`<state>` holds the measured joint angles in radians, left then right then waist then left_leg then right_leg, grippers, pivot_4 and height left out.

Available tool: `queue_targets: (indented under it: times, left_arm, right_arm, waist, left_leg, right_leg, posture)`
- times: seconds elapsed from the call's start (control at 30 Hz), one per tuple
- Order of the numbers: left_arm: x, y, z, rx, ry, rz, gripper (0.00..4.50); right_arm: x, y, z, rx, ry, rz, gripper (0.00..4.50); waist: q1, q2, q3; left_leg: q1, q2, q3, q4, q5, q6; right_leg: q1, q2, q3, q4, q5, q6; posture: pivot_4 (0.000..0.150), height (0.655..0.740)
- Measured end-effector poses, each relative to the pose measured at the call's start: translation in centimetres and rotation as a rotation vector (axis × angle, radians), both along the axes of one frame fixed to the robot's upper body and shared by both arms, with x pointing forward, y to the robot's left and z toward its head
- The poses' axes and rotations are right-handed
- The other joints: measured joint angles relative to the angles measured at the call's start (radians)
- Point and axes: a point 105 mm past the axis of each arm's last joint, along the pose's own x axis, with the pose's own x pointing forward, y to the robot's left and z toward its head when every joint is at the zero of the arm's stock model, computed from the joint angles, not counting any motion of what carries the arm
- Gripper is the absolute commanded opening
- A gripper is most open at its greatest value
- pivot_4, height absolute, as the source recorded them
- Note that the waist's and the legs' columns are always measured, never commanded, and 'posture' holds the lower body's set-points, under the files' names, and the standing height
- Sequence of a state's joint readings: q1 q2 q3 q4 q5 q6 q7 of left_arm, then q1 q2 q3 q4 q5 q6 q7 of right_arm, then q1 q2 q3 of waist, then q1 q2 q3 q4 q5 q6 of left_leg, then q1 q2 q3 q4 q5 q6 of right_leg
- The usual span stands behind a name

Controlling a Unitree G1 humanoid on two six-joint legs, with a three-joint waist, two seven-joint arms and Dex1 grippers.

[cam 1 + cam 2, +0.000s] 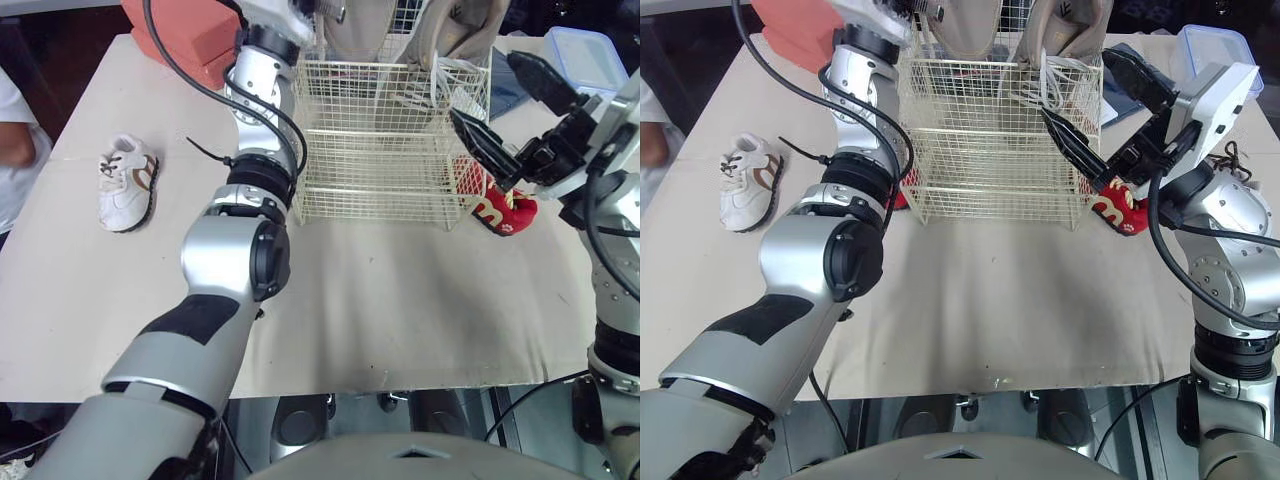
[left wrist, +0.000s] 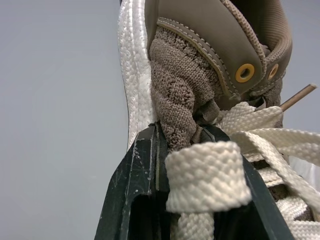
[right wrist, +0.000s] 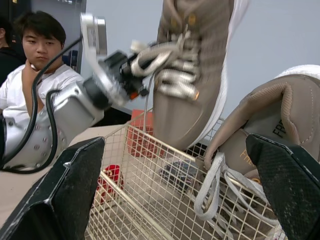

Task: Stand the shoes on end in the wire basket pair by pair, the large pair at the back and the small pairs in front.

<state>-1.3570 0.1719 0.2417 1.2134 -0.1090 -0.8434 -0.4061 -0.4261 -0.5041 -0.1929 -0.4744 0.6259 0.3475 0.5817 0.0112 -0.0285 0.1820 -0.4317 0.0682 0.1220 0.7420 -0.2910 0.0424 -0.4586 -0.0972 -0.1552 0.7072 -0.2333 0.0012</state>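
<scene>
1. Two large shoes. The standing tan shoe (image 1: 1070, 30) is in the wire basket (image 1: 370, 170), near the tabletop's far edge. The held tan shoe (image 3: 192, 75) hangs above the basket, clamped by the left gripper (image 2: 180, 135).
2. Right gripper (image 3: 175, 144): fingers spread, empty.
3. Step judged: seating the large pair. Next move: lower the held shoe upright beside its mate.
4. Obscured: both tan shoes are cut off above, and the red shoe (image 1: 500, 210) is partly hidden.

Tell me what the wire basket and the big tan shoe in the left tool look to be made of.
Wire basket: likely metal wire, cream-coated, an open see-through grid. Large shoe: brown ribbed knit upper, smooth stitched leather-like trim, brassy eyelets, woven cream laces, pebbled white sole, perhaps foam.
</scene>
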Motion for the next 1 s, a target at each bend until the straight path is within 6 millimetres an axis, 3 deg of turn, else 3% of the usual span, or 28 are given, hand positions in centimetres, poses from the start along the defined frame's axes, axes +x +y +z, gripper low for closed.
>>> queue_targets:
  times: [0.53, 0.8, 0.83, 0.87, 1.0]
  left_arm:
    - [1.5, 0.5, -3.7, 0.042, 0.164, -0.033, 0.61]
    - [1.5, 0.0, -4.5, 0.050, 0.223, -0.119, 0.61]
    - [1.5, 0.0, -4.6, 0.042, 0.230, -0.128, 1.57]
    - [1.6, 0.1, -4.7, 0.036, 0.236, -0.134, 1.84]
    - [1.7, 0.4, -5.7, 0.033, 0.272, -0.145, 3.62]
  right_arm:
    - [0.2, -0.1, -0.1, 0.014, 0.023, -0.015, 4.50]
    - [0.0, 0.0, 0.1, 0.020, 0.014, -0.008, 4.50]
    - [0.0, 0.0, 0.1, 0.020, 0.014, -0.008, 4.50]
    - [0.0, 0.0, 0.1, 0.020, 0.014, -0.008, 4.50]
    - [0.0, 0.0, -0.1, 0.019, 0.021, -0.009, 4.50]
  waist:
    - [0.002, 0.000, 0.000]
    - [0.004, 0.001, -0.003]
    - [0.004, 0.001, -0.003]
    - [0.004, 0.001, -0.003]
    - [0.007, 0.003, -0.005]
  left_leg:
    - [0.000, 0.000, 0.000, 0.000, 0.000, 0.000]
    - [0.001, 0.001, -0.002, 0.002, 0.000, 0.000]
    - [0.002, 0.001, -0.002, 0.002, 0.000, 0.000]
    - [0.002, 0.001, -0.003, 0.002, 0.000, 0.000]
    - [0.003, 0.002, -0.004, 0.004, 0.000, 0.000]
  right_leg:
    - [0.000, 0.000, 0.000, 0.000, 0.000, 0.000]
    - [0.001, -0.001, -0.001, 0.002, 0.000, 0.000]
    - [0.002, -0.001, 0.000, 0.002, 0.000, 0.000]
    - [0.002, -0.001, 0.000, 0.003, 0.000, 0.000]
    - [0.006, -0.002, -0.005, 0.002, 0.000, 0.000]
  posture:
    - [0.150, 0.6860]
    - [0.150, 0.6860]
    - [0.150, 0.6860]
    - [0.150, 0.6860]
    - [0.150, 0.6860]
